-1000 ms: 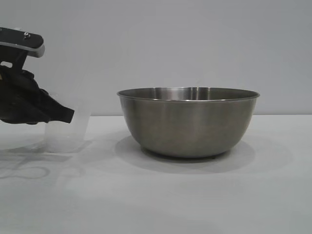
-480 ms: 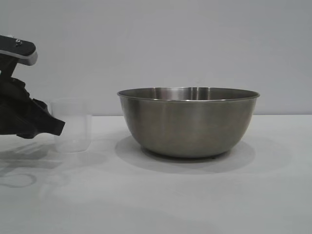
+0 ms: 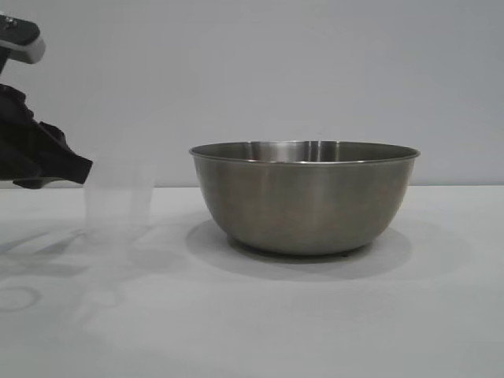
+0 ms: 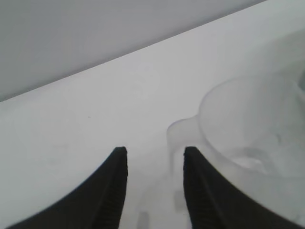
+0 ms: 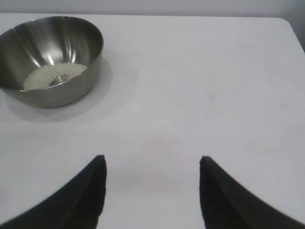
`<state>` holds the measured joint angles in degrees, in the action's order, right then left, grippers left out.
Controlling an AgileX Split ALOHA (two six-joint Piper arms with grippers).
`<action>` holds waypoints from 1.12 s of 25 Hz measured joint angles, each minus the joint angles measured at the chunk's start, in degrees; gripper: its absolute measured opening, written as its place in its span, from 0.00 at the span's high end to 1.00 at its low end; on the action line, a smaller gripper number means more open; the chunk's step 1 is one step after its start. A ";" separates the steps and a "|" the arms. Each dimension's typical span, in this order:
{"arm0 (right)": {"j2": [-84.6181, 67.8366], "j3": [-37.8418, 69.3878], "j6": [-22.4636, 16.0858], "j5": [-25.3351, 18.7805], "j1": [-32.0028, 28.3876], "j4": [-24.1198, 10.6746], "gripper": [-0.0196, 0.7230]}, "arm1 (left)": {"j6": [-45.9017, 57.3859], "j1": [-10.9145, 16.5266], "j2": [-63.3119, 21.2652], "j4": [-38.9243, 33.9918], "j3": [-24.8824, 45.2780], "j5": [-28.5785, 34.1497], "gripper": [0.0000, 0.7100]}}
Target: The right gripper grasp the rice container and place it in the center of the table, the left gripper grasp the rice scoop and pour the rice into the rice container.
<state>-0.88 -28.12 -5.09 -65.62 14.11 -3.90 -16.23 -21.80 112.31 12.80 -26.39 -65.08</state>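
Note:
The rice container point(image 3: 305, 201), a large steel bowl, stands on the white table point(image 3: 315, 315) near its middle. In the right wrist view the bowl point(image 5: 71, 90) holds a small heap of rice point(image 5: 55, 75). The rice scoop point(image 3: 118, 206), a clear plastic cup, stands to the left of the bowl. My left gripper point(image 3: 85, 168) is at the far left, just beside the cup's rim. In the left wrist view it point(image 4: 155, 151) is open, with the cup point(image 4: 252, 133) to one side and its handle point(image 4: 178, 133) just ahead of the tips. My right gripper point(image 5: 152, 160) is open and empty, well away from the bowl.
The table's far edge and a rounded corner point(image 5: 286, 21) show in the right wrist view. A plain grey wall point(image 3: 276, 71) stands behind the table.
My left gripper has drawn back to the left and risen, away from the cup. The cup stays on the table left of the bowl. The bowl has not moved.

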 joint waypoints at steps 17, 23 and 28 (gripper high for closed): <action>0.00 0.00 0.00 0.00 0.00 0.00 0.42 | 1.97 7.86 -6.03 3.07 0.74 -0.09 0.66; 0.00 0.00 0.00 0.00 0.00 0.00 0.42 | 10.51 21.42 -6.03 -15.11 0.42 -0.09 0.66; 0.00 0.00 0.00 0.00 0.00 0.00 0.42 | 12.74 24.35 -6.03 -20.03 0.29 -0.09 0.66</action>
<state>-0.88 -28.12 -5.09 -65.62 14.11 -3.90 -3.49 2.55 106.27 -7.22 -26.10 -65.17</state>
